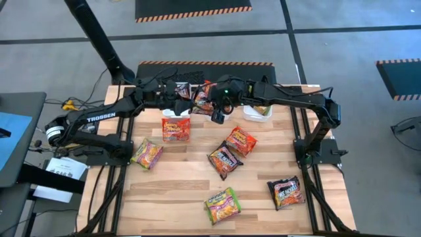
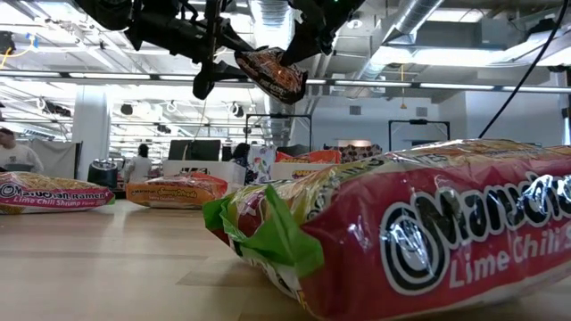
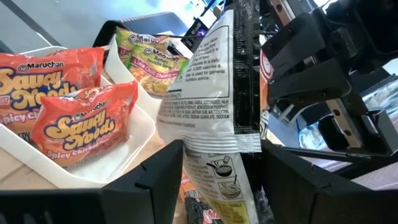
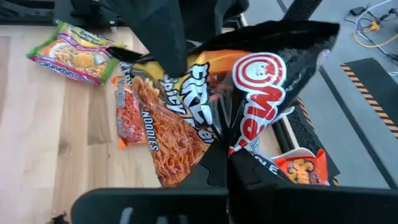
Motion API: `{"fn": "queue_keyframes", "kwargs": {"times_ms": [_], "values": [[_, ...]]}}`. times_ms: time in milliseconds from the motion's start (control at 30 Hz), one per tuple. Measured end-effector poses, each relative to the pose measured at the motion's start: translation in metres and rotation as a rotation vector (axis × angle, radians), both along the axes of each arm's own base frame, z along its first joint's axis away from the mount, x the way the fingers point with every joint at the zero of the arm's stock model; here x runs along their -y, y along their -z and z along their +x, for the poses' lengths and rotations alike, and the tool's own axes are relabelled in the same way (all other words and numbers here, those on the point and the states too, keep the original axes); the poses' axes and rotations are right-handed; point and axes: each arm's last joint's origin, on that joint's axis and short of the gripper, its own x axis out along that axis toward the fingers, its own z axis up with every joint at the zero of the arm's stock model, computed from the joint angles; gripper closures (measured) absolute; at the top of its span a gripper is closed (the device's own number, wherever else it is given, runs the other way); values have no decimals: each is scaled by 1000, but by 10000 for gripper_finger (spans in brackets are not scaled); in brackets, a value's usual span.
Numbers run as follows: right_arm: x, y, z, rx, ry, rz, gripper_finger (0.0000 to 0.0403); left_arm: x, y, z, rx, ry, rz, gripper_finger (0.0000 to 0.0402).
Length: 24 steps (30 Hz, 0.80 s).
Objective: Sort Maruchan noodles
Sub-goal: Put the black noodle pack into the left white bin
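Maruchan noodles lie scattered across a pale wooden tabletop [image 1: 177, 191], and one black packet [image 4: 249, 81] is held in the air near the far edge, between the two arms. The right gripper [image 4: 217, 165] has its fingers clamped together on one edge of this packet, which hangs tilted with its long axis nearer level than upright; its front shows a red Maruchan logo and a picture of noodles. The left gripper [image 3: 217, 168] sits around the packet's other end, fingers apart on either side of its white printed back [image 3: 208, 93]; whether they touch it is unclear.

Beside the left gripper, a white bin [image 3: 134, 134] holds orange packets reading "Saucy Noods" [image 3: 81, 124], and a second bin holds green "Lime Chili Shrimp" packets [image 3: 152, 59].

Loose on the tabletop are an orange packet [image 1: 176, 128], another orange one [image 1: 242, 139], a black one [image 1: 223, 159], a second black one [image 1: 285, 192], and two green ones [image 1: 147, 154] [image 1: 222, 205].

Behind the table, an open room with white ceiling ducts and desks.
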Motion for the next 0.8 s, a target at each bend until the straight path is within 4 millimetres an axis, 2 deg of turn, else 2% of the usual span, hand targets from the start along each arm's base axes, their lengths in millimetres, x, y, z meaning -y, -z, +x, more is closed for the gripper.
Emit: {"fn": "queue_keyframes", "kwargs": {"times_ms": [233,567,800], "values": [[1,-2,1,22,-2,-4,399,0,0,0,-11,18,58,233],[4,-1,0,19,4,-13,381,0,0,0,-30,21,148,353],[5,-3,0,27,30,-31,336,0,0,0,-33,23,162,384]]}}
